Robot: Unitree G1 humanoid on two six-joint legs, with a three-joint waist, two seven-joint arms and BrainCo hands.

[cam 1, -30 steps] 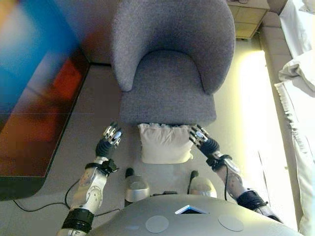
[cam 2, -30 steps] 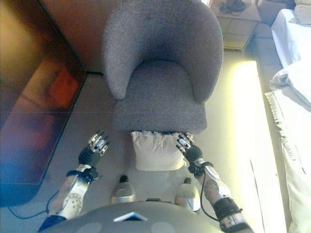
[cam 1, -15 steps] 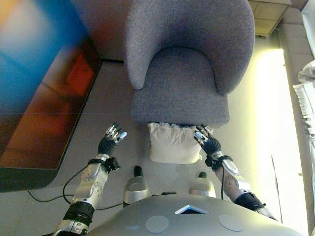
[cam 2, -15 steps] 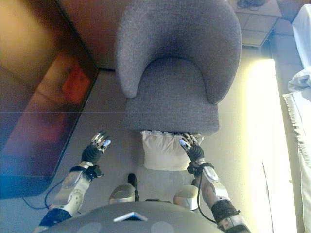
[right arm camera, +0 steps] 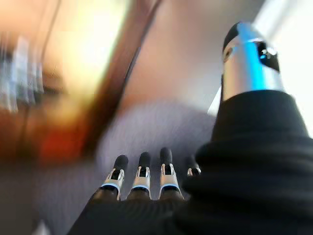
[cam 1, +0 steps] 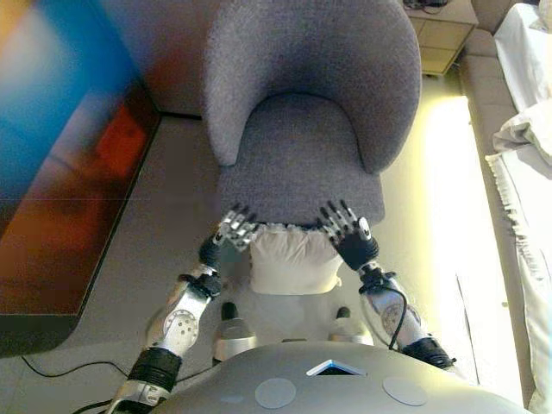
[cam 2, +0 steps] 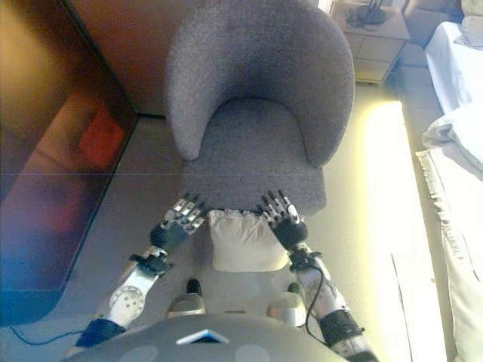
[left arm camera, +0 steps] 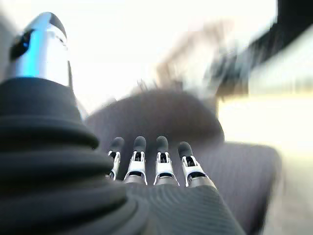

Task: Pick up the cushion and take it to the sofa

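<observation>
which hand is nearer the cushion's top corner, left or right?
Neither clearly: the left hand and right hand flank the white cushion, one at each upper corner, fingers spread open.

Bright glare on floor [cam 1: 448, 164] at right, blurred wrist views, smeared left edge

Pale grey floor [cam 1: 172, 185]: carried a grey tub armchair [cam 1: 302, 112] and, lying flat against its front edge, a white cushion [cam 1: 291, 260]; also a large glossy screen [cam 1: 60, 216] alongside.

No legible text or labels anywhere
</observation>
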